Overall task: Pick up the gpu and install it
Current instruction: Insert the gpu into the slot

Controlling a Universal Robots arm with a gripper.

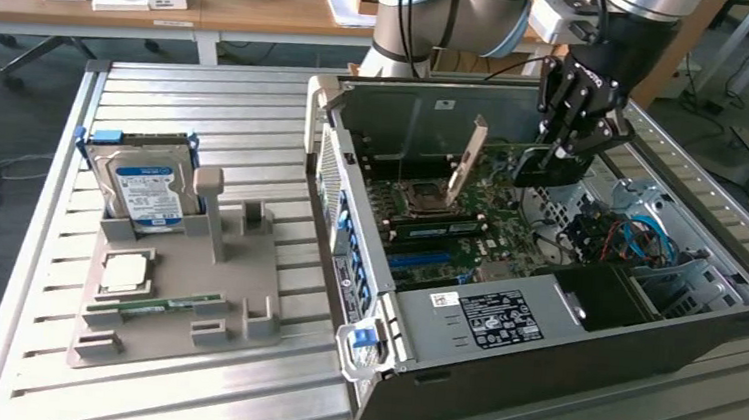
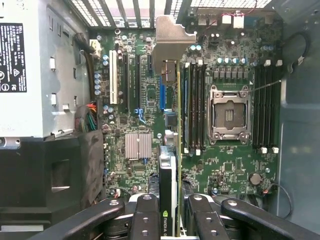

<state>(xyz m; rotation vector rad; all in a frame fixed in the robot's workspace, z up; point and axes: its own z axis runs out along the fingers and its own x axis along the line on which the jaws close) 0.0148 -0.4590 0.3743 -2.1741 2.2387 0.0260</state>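
Gripping green flat gpu card (image 2: 168,175), black cooler, silver bracket | my black gripper (image 2: 172,205) narrow, clamped on it | over green motherboard (image 2: 225,170), twelve o'clock in grey case (image 1: 495,380), exterior view.

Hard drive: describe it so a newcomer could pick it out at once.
On the exterior view's left of the case lies a grey tray. The hard drive stands on it: silver, blue-white label; the chip and memory stick lie flat.
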